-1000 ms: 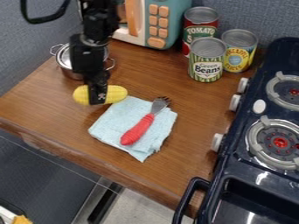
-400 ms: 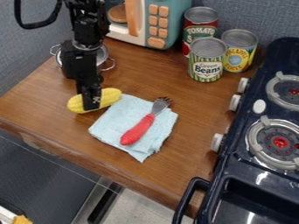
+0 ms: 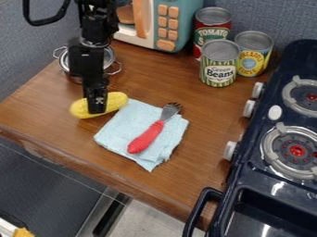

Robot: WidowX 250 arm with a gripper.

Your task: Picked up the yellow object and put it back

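"Green Beans" stands on the striped can (image 3: 218, 65), "TOMATO" on the red can (image 3: 211, 32), "PINEAPPLE" on the yellow can (image 3: 253, 54).

A black robot gripper (image 3: 96, 110) shifts a yellow ear of corn (image 3: 114, 102) toward the left of the camera view, both now farther left and slightly lower than a second ago. The corn, nearly level in the first picture, now slants, its left end dipping below its right. Compared with the middle picture, the pair sits slightly higher, with the corn tilted a touch less. The arm (image 3: 98, 28) also stands left of its first position, revealing more of the toy microwave's (image 3: 174, 23) window side and of the metal pot (image 3: 109, 58). The arm's black cable (image 3: 46, 21) swings left, then partway back.
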